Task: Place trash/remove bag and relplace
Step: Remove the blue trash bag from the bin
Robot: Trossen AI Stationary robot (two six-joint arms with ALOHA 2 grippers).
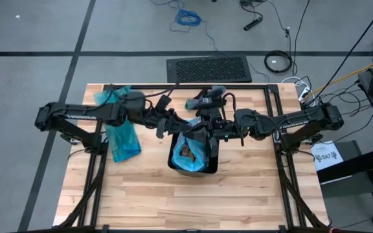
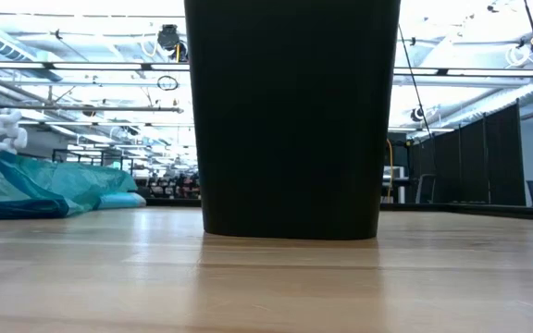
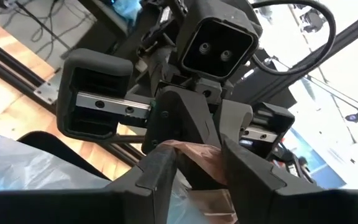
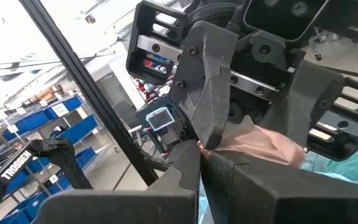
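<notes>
Here both arms meet over the black bin (image 1: pixel 193 155), which stands near the middle of the wooden worktop (image 1: pixel 141 194). The bin is lined with a light blue bag (image 1: pixel 188 163), and inside it lies a small heap of brownish trash (image 1: pixel 188 151). In the low view the bin (image 2: pixel 291 116) fills the centre as a dark upright shape resting flat on the worktop (image 2: pixel 266 287).

The left gripper (image 1: pixel 196 131) and the right gripper (image 1: pixel 217 131) face each other just above the bin's far rim, close enough that each wrist camera is filled by the other gripper. Between them is a crumpled brown-pink scrap (image 3: pixel 199 163). In the left wrist view the left gripper (image 3: pixel 197 168) has its jaws parted, one finger either side of the scrap. In the right wrist view the right gripper (image 4: pixel 204 160) has its jaws closed together, and the same scrap (image 4: pixel 261 146) sits just beyond their tips; whether they pinch its edge I cannot tell. The opposite gripper's fingers (image 4: pixel 207 93) straddle the scrap there.

A second light blue bag (image 1: pixel 122 139) lies flat on the worktop under the left arm, well apart from the bin, and it shows in the low view as a crumpled teal heap (image 2: pixel 44 185). The far end of that same bag shows beyond the left arm near the far edge.
</notes>
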